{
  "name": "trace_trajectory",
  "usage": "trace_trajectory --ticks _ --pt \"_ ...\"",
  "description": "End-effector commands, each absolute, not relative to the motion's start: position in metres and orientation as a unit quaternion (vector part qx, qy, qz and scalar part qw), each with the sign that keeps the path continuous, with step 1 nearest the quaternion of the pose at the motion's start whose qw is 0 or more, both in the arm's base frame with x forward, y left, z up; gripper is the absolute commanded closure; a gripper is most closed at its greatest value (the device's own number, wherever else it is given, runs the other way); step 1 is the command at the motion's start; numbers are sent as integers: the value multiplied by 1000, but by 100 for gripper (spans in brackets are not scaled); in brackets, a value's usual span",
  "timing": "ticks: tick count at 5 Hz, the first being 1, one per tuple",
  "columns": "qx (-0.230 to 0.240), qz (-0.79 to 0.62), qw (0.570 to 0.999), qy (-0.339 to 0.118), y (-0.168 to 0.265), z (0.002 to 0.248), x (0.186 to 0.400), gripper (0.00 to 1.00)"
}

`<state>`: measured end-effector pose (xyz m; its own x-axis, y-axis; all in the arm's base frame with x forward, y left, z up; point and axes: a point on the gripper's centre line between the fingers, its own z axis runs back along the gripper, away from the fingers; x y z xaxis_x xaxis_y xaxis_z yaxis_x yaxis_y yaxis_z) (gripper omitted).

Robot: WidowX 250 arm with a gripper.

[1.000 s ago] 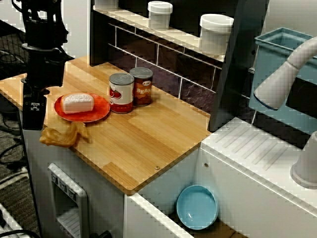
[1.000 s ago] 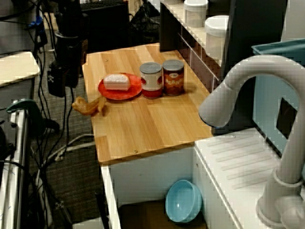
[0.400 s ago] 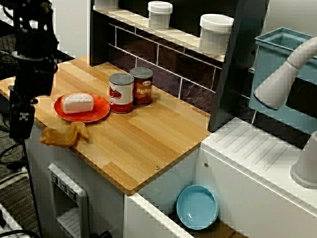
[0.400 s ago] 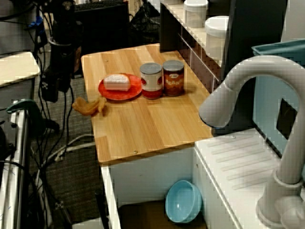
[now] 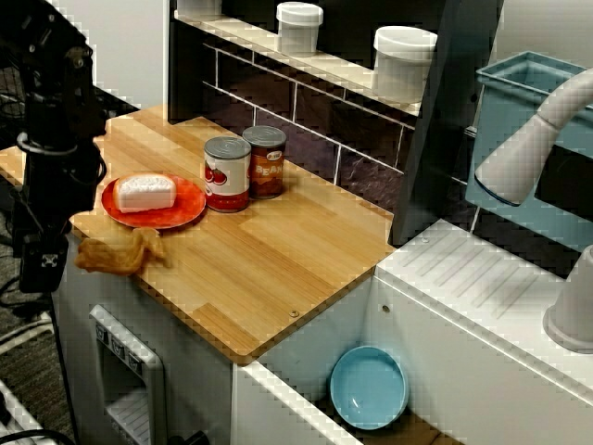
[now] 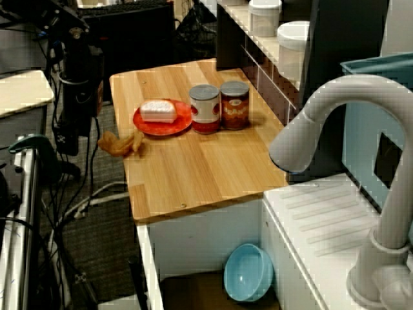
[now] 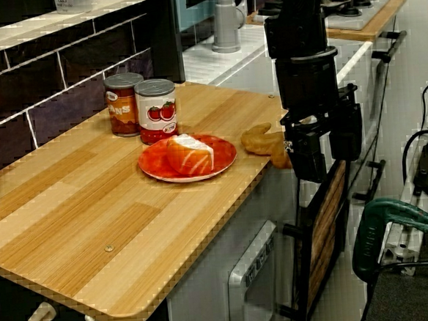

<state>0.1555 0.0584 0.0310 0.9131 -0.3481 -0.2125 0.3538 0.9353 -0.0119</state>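
at the far left the gripper [image 5: 44,264] hung off the edge of the surface [image 5: 269,260], its tip lower than the wooden top; in the low view from the surface's end its fingers [image 7: 306,158] stood apart with nothing between them. just to its right the tan pastry-like piece [image 5: 119,252] lay on the near edge of the surface, close to the gripper but apart from it in the high view. i judged that no grasp had been made and the piece had not been lifted or shifted. further right sat the red plate [image 5: 185,209] with a white wedge [image 5: 145,193] on it. next came the tomato can [image 5: 227,174] and a second can [image 5: 266,161], touching or nearly so. a blue bowl [image 5: 369,387] lay in the lower compartment at the right. compared with a second earlier, the gripper had left its place beside the plate's left rim, moving outward and then down past the surface's edge. the pastry-like piece, plate, cans and bowl lay where they had been.
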Motion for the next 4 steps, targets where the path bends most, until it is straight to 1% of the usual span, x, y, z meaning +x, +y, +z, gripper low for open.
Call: trace_trajectory --ticks 1,2,3,4 --pt "29 -156 983 89 55 26 155 0" --pt "30 -151 984 91 54 23 156 0" --pt "26 -144 985 92 55 19 159 81" --pt "11 -130 988 88 56 18 166 100"
